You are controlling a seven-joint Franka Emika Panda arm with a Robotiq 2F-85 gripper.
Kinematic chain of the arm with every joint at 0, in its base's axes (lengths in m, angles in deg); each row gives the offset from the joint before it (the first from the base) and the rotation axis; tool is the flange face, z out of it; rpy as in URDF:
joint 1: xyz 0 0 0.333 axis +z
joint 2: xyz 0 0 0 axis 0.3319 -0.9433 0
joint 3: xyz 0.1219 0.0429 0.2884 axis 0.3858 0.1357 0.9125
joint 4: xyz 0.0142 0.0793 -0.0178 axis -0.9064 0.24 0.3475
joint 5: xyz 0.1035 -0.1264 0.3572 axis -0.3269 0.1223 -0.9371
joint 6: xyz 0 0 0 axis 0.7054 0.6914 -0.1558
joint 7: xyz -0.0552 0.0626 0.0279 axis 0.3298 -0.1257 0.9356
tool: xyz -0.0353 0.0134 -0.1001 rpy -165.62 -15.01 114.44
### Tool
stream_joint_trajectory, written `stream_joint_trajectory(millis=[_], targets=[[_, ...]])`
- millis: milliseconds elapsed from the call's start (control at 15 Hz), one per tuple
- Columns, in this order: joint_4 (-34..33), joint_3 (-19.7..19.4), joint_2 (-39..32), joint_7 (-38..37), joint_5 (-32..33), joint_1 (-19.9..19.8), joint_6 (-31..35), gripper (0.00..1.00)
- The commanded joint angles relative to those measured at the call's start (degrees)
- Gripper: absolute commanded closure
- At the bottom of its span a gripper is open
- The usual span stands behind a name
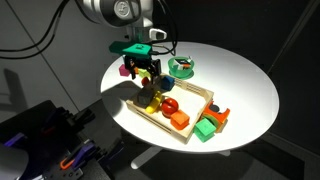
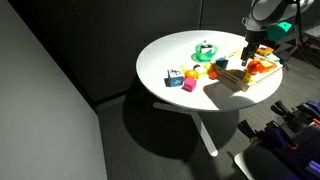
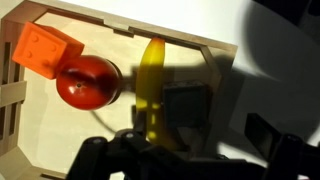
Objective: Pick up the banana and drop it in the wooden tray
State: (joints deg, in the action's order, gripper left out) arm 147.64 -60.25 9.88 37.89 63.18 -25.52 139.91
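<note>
The banana (image 3: 151, 85) is small, yellow and curved. It lies inside the wooden tray (image 3: 110, 25), next to a red ball (image 3: 88, 82). In an exterior view it is a yellow patch (image 1: 152, 100) at the near end of the tray (image 1: 200, 95). My gripper (image 3: 228, 125) hangs just above the tray with its dark fingers apart. The banana sits below the two. The gripper also shows over the tray (image 2: 240, 82) in both exterior views (image 1: 146, 76) (image 2: 250, 55).
An orange block (image 3: 45, 48) lies in the tray by the ball. Green and orange blocks (image 1: 208, 125) sit by the tray's end. A round green bowl (image 1: 182, 67) stands behind it. Blue, red and yellow toy pieces (image 2: 182, 80) lie on the round white table (image 2: 160, 60).
</note>
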Motion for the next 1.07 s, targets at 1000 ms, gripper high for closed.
stream_joint_trajectory(millis=[1000], targets=[[13.6,-1.0,22.8,-1.9,-3.8,1.0,-8.3,0.0]])
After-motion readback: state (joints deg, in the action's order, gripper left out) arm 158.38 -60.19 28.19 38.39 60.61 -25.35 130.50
